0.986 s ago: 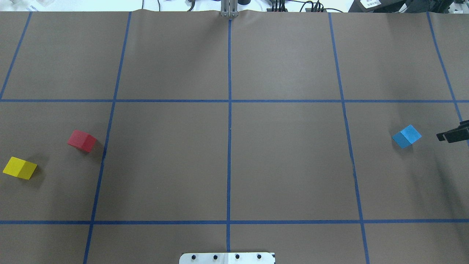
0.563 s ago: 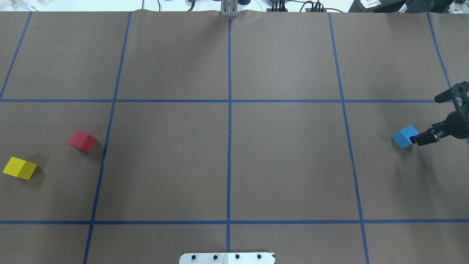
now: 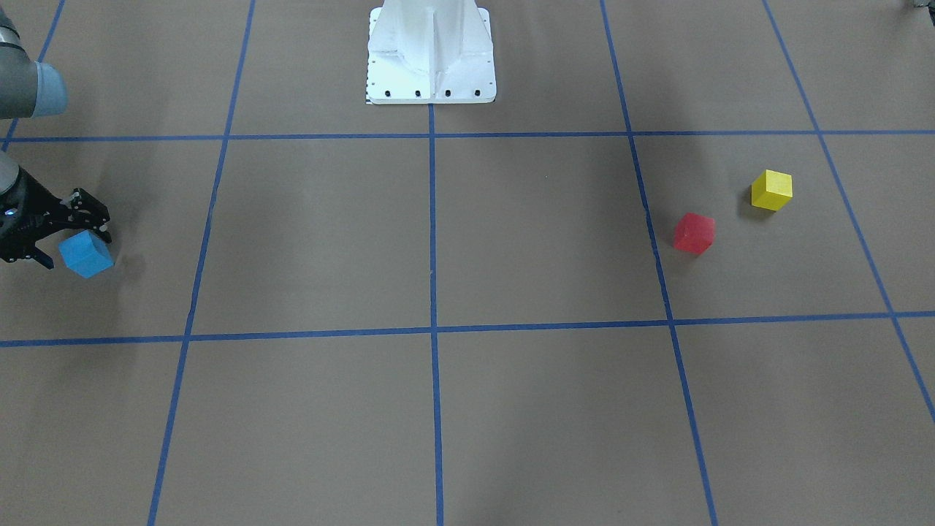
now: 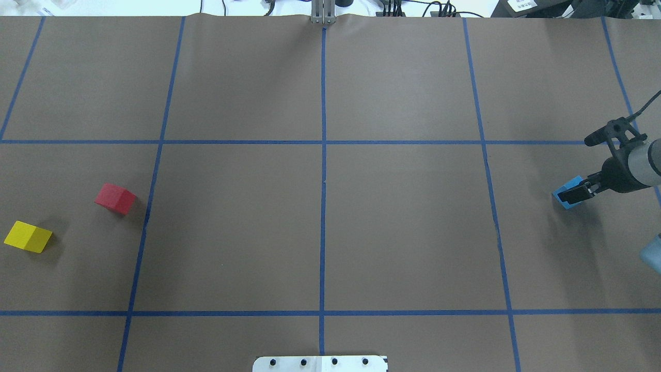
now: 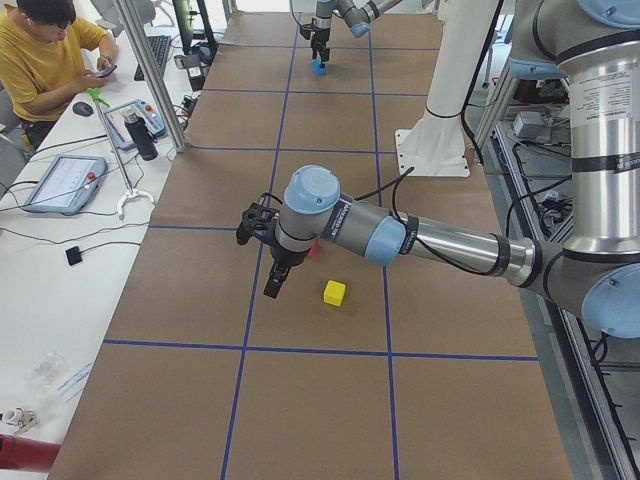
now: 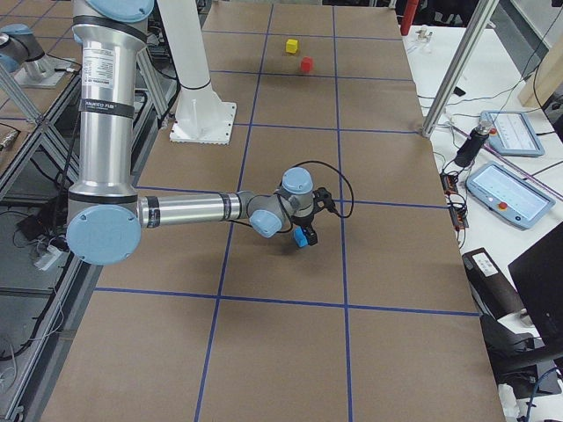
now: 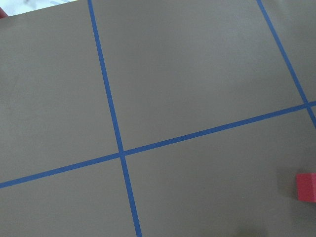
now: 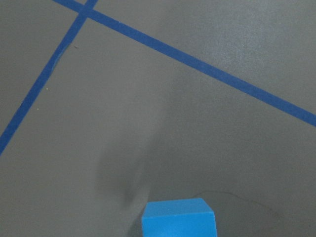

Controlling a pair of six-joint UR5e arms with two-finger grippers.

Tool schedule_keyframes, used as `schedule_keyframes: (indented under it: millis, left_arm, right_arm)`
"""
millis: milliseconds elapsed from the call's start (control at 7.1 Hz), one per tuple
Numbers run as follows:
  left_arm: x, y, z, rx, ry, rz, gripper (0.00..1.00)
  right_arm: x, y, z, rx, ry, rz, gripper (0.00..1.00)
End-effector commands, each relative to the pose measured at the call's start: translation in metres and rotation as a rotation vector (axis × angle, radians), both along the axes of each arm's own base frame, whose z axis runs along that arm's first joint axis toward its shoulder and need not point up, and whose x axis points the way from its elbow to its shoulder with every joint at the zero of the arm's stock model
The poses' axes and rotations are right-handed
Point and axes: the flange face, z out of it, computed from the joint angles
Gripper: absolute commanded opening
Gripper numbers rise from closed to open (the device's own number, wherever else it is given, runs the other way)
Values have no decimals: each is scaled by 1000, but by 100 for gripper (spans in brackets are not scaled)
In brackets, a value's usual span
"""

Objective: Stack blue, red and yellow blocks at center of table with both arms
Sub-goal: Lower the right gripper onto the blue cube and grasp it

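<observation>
Blocks of three colours sit apart on a paper-covered tabletop. The blue block (image 3: 86,254), a small matte cube with crisp edges, rests on the tabletop at the far right of the overhead frame, midway up and well away from the centre crossing of the grid. The right gripper (image 3: 73,245) is down at it, black fingers (image 3: 95,219) spread with the cube between them. Whether they touch its faces cannot be told. In the right wrist view the cube's flat top face sits at the bottom edge of the frame, a soft shadow beside it.

At the far left of the overhead frame lie the red block (image 4: 115,198) and the yellow block (image 4: 28,236), cubes of the same cut. They are near each other but apart, with yellow lower and closer to the edge. The left gripper (image 5: 272,288) hangs above the tabletop near the pair with its fingers wide open.

Smooth brown paper covers the tabletop (image 4: 403,232), ruled into rectangles by blue tape (image 4: 323,232). A white base plate (image 3: 430,73) stands at the top centre of the front-facing frame.
</observation>
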Motion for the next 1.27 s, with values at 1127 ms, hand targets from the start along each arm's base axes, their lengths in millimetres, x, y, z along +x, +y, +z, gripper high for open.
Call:
schedule_keyframes:
  millis: [1127]
  left_arm:
    - [0,0,0,1,0,-1,100]
  right_arm:
    - [-98,-103,-187,-47,-74,68,0]
